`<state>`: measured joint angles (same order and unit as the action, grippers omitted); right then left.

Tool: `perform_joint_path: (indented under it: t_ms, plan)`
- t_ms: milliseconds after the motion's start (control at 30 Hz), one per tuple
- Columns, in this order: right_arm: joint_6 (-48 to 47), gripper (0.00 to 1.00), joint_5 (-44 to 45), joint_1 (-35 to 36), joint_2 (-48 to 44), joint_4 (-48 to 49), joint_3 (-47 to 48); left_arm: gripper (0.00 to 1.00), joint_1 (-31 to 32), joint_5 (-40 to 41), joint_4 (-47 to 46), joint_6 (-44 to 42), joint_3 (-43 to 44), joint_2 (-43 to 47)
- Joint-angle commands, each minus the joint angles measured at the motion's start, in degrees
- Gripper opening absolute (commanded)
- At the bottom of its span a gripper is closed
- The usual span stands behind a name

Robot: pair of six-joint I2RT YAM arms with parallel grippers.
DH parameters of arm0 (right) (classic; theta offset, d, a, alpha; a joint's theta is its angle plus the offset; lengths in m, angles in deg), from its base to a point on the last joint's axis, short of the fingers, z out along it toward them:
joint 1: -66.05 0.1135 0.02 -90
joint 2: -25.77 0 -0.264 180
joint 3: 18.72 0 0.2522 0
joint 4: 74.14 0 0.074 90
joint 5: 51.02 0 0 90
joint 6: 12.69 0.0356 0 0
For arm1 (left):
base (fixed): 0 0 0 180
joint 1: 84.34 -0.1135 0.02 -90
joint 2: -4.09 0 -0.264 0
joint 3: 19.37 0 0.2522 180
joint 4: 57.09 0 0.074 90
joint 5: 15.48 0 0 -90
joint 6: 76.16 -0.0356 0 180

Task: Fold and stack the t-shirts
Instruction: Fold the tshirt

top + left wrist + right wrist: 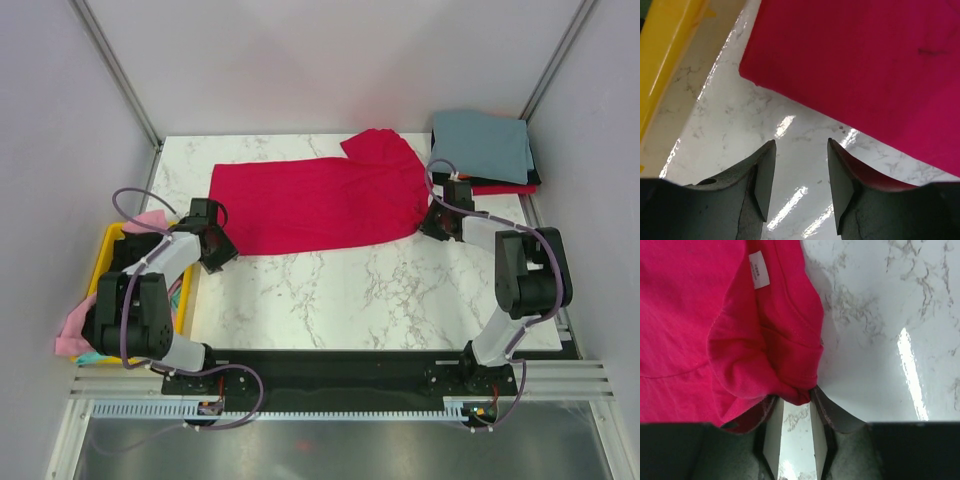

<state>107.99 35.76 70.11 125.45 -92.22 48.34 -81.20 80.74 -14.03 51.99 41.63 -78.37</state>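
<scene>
A crimson-red t-shirt (315, 203) lies spread flat across the back of the marble table, with one sleeve at the back right. My left gripper (218, 250) is open and empty just off the shirt's near left corner (865, 65); its jaws (801, 145) hover over bare marble. My right gripper (437, 222) is at the shirt's right end. In the right wrist view its fingertips (796, 396) pinch a bunched fold of the red cloth near the collar, below the white neck tag (759, 270). A grey-blue folded shirt (482, 143) tops a stack at the back right.
A yellow plastic bin (108, 248) stands off the table's left edge, with pink cloth (72, 332) hanging out of it; its wall shows in the left wrist view (665, 55). Black and red folded shirts lie under the grey-blue one. Grey walls enclose the table.
</scene>
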Motion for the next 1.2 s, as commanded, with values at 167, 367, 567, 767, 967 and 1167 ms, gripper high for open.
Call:
perform_joint_path:
  t_ms: [167,367,567,767,967,1167]
  plan:
    - [-0.4,0.32,-2.8,-2.0,0.0,2.6,-1.1,0.56,-0.7,7.0,-3.8,3.7,3.2,-5.3]
    - [-0.6,0.10,-4.6,-2.8,2.3,2.8,1.1,0.57,-0.7,10.7,-5.6,5.5,0.6,-4.2]
    - [-0.7,0.00,-5.0,-2.9,2.5,3.0,1.3,0.61,-0.7,13.0,-9.4,4.7,-2.2,0.0]
    - [-1.0,0.00,-5.2,-3.0,2.1,3.3,1.0,0.61,-1.2,14.6,-8.5,4.7,0.4,-4.6]
    - [-1.1,0.00,-5.5,-3.2,1.9,3.3,0.6,0.48,-2.8,13.6,-8.6,4.2,2.7,-8.6]
    - [-2.5,0.00,-1.8,-3.8,0.3,1.3,-0.6,0.02,-5.5,12.3,-8.5,2.2,7.1,-12.6]
